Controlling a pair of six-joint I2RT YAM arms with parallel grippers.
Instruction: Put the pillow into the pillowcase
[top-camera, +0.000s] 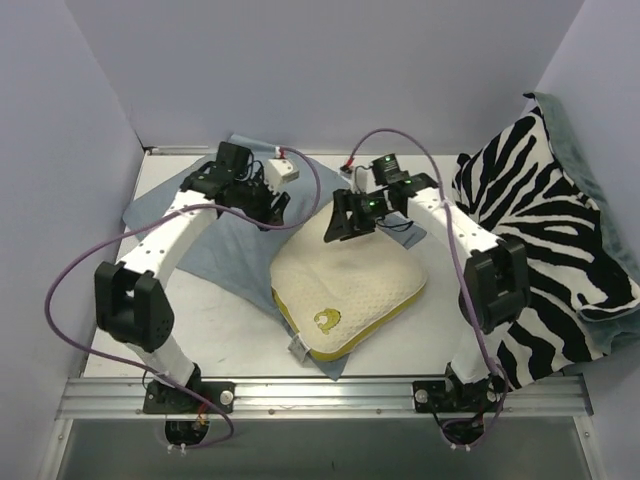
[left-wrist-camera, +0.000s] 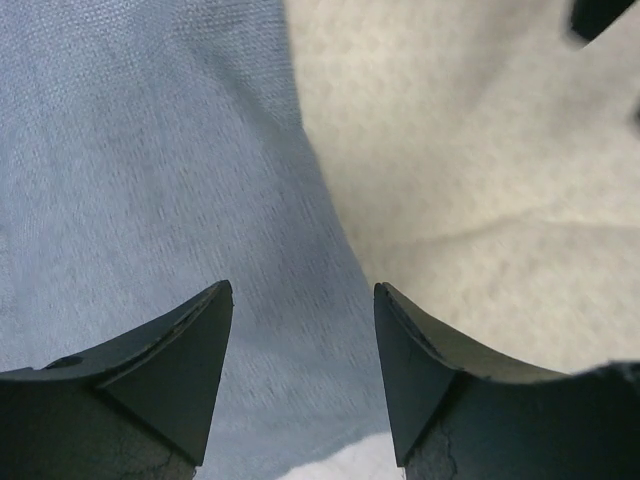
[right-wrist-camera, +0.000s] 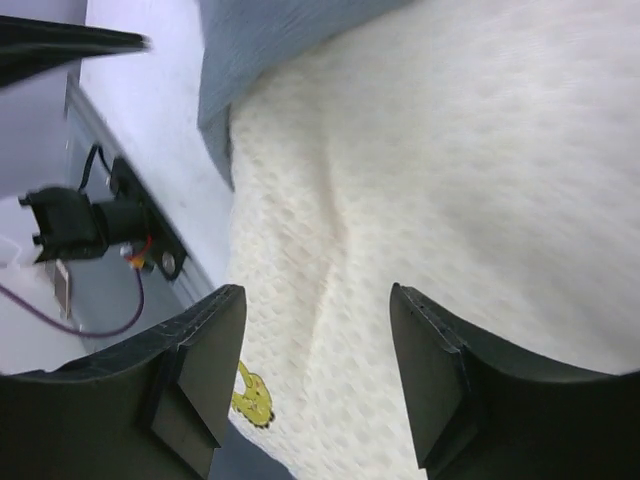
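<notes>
- The zebra-striped cloth is draped at the table's right side, clear of the pillow.
- The pillowcase lies spread flat, left of centre, reaching under the pillow.
- The pillow rests on it at mid-table; its far edge may be tucked inside, but that is unclear.
- The left gripper has its jaws parted and holds nothing, over the pillowcase beside the pillow.
- The right gripper has its jaws spread and holds nothing, just above the pillow.

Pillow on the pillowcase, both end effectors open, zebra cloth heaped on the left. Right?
No: the top external view shows the zebra cloth on the right. The pillow is on the pillowcase; left end effector and right end effector are open.
</notes>
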